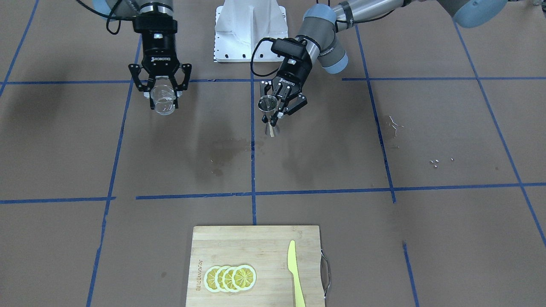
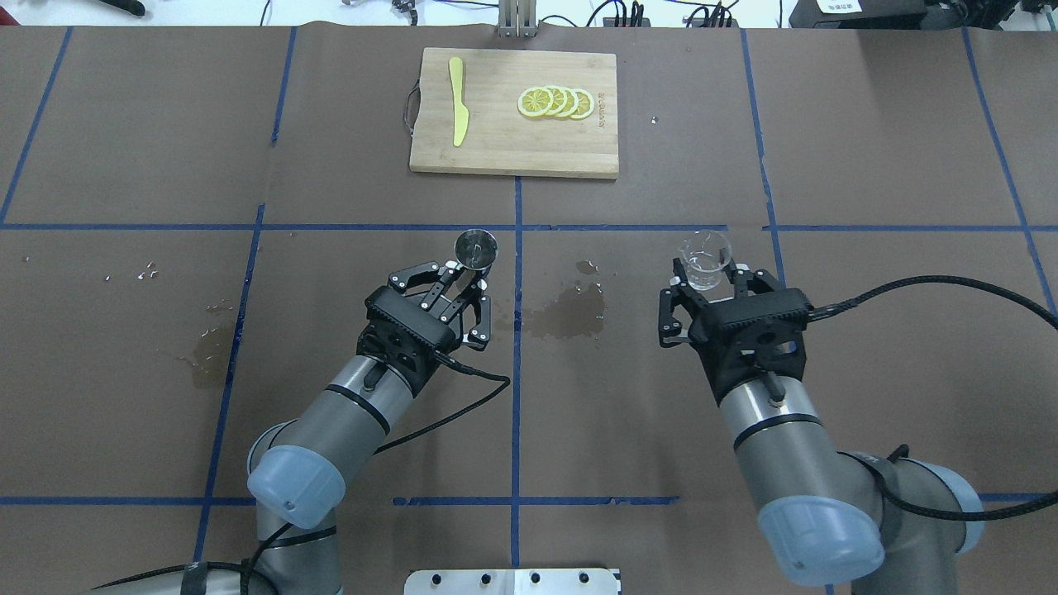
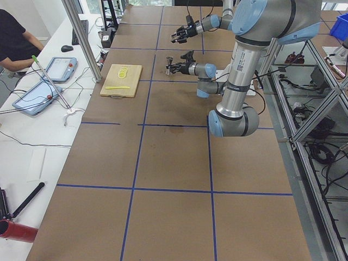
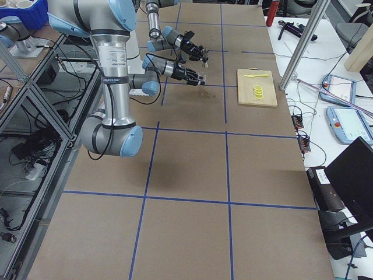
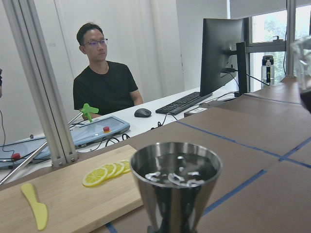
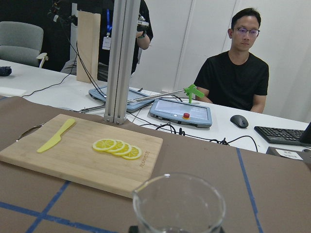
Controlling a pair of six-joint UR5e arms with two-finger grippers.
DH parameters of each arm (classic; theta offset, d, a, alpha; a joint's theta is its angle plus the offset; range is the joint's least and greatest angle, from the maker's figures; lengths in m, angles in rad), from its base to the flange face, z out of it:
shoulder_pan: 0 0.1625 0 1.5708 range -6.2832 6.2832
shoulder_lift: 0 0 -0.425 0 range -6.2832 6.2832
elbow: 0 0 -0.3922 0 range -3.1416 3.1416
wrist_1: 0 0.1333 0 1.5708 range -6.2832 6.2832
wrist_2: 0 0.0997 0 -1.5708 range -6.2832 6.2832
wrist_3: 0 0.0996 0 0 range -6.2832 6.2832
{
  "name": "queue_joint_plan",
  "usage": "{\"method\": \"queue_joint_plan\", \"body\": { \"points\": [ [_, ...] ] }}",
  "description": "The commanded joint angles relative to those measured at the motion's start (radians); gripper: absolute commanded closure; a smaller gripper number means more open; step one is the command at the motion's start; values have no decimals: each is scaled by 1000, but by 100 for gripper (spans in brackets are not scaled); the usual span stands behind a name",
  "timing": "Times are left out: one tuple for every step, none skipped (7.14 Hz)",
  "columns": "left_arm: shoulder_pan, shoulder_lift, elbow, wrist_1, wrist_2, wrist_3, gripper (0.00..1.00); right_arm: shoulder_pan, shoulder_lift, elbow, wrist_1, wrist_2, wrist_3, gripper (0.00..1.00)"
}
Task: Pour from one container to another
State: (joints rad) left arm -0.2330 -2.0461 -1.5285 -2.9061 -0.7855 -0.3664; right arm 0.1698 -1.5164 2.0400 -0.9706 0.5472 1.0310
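Note:
The metal hourglass jigger (image 2: 477,248) stands upright, left of the centre blue line, and my left gripper (image 2: 468,278) is shut on its waist. In the front-facing view the jigger (image 1: 268,111) shows below the left gripper (image 1: 275,114). Its open cup (image 5: 176,180) shows low in the left wrist view, shiny inside. The clear glass cup (image 2: 704,259) is upright in my right gripper (image 2: 708,279), which is shut on it, about a tile to the right of the jigger. That cup (image 1: 164,100) sits between the right gripper's fingers (image 1: 150,87), and its rim (image 6: 179,206) shows low in the right wrist view.
A bamboo cutting board (image 2: 496,149) at the far middle carries lemon slices (image 2: 555,102) and a yellow knife (image 2: 457,99). Wet stains (image 2: 570,310) mark the brown paper between the arms. A person (image 6: 236,77) sits beyond the far edge by a tablet (image 6: 180,111).

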Motion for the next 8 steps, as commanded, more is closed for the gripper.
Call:
{"method": "queue_joint_plan", "body": {
  "points": [
    [-12, 157, -71, -79, 3, -3, 100, 19, -160, -71, 266, 25, 4, 100],
    [-12, 240, -128, -128, 17, -14, 100, 20, -162, -133, 320, 25, 3, 100],
    [-14, 367, -204, -149, 46, -23, 100, 22, -163, -164, 354, 25, 3, 100],
    [-14, 486, -217, -250, 48, -37, 100, 25, -166, -178, 355, 33, 3, 100],
    [-14, 586, -184, -384, 48, -43, 100, 28, -166, -179, 357, 37, 3, 100],
    [-12, 612, -103, -519, 52, -63, 100, 28, -166, -178, 357, 36, 3, 100],
    [-8, 607, 4, -548, 116, -210, 100, 28, -165, -178, 357, 36, 3, 100],
    [0, 601, 22, -542, 180, -262, 100, 28, -159, -178, 357, 37, 3, 100]
  ]
}}
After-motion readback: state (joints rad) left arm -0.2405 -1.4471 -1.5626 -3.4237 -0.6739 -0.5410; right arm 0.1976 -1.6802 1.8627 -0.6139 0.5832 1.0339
